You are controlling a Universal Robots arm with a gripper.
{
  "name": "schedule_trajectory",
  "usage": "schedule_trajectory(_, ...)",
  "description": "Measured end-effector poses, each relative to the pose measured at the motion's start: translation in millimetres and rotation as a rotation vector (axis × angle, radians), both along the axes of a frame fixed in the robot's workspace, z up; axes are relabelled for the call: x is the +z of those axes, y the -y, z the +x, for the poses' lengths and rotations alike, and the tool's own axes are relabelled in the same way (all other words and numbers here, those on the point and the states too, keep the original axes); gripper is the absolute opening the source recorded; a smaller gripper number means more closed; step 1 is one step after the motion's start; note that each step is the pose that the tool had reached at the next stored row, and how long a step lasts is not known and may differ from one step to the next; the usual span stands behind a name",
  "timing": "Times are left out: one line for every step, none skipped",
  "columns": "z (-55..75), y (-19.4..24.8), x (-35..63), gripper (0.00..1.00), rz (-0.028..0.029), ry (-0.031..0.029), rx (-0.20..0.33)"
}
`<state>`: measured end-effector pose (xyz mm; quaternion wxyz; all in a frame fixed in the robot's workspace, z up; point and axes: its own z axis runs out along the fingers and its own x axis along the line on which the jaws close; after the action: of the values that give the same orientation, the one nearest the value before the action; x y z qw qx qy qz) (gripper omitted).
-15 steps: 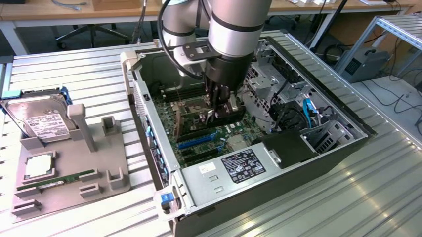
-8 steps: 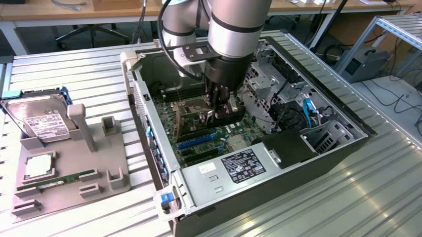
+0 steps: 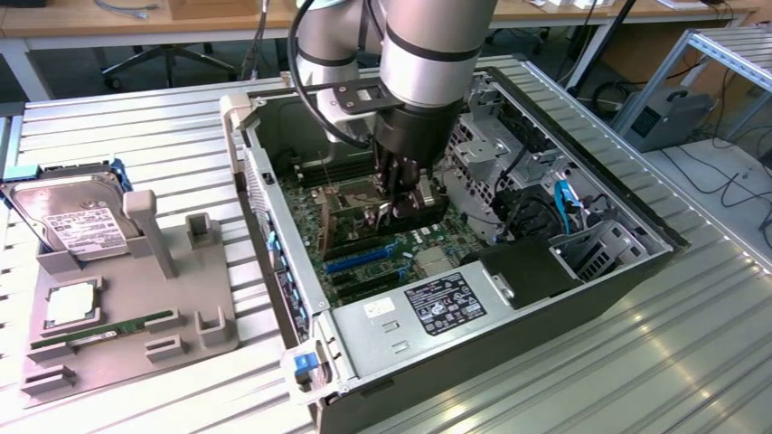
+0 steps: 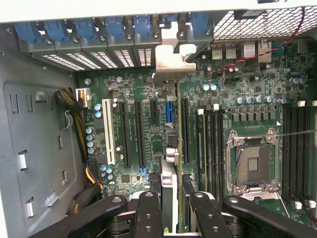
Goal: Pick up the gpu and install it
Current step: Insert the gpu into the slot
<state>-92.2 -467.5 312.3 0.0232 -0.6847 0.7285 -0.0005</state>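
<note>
- Gpu [image 3: 418,211], exterior view: hangs as a dark slab under the gripper [image 3: 396,201], deep inside the open computer case [image 3: 627,271] and low over the motherboard [image 3: 362,249].
- Cannot tell from this angle whether the lower edge touches the board or is just above it.
- Lies well apart from the grey parts holder [image 3: 181,262] on the exterior view's left, where the hard drive [image 3: 72,221] and the memory stick [image 3: 103,330] rest.
- Wrist view: appears edge-on as a thin strip [image 4: 168,191] pinched between the two black fingers [image 4: 148,213], so the gripper [image 4: 171,210] is mostly closed, clamped on the card's thickness.
- Runs with its long axis straight away from the gripper toward the case's rear wall, parallel to the expansion slots.
- Ends in the pale metal bracket [image 4: 171,62], which stands at the rear openings, between the row of blue latches [image 4: 104,29] and the port block [image 4: 242,49].
- Lines up, by my reading, with the short blue slot [image 4: 169,111], between the long black slots [image 4: 138,134] and the memory sockets [image 4: 210,144]; the empty processor socket [image 4: 252,163] lies beyond those.
- Looks nearly aligned for seating, not visibly pressed home.
</note>
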Motion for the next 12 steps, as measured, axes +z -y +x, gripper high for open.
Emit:
schedule_trajectory(0.0, 0.0, -0.1, 0.27, 0.0000, 0.0000, 0.000)
schedule_trajectory(-0.1, 0.0, -0.4, 0.27, 0.0000, 0.0000, 0.000)
schedule_trajectory(-0.1, 0.0, -0.5, 0.27, 0.0000, 0.0000, 0.000)
schedule_trajectory(-0.2, 0.0, -0.6, 0.27, 0.0000, 0.0000, 0.000)
schedule_trajectory(-0.2, 0.0, -0.8, 0.27, 0.0000, 0.0000, 0.000)
schedule_trajectory(-0.2, 0.0, -1.0, 0.27, 0.0000, 0.0000, 0.000)
schedule_trajectory(-0.3, 0.1, -1.6, 0.27, 0.0000, 0.0000, 0.000)
schedule_trajectory(-0.4, 0.1, -2.1, 0.27, 0.0000, 0.0000, 0.000)
schedule_trajectory(-0.4, 0.1, -2.3, 0.27, 0.0000, 0.0000, 0.000)
schedule_trajectory(-0.4, 0.1, -2.5, 0.27, 0.0000, 0.0000, 0.000)
schedule_trajectory(-0.4, 0.1, -2.7, 0.27, 0.0000, 0.0000, 0.000)
schedule_trajectory(-0.4, 0.1, -2.8, 0.27, 0.0000, 0.0000, 0.000)
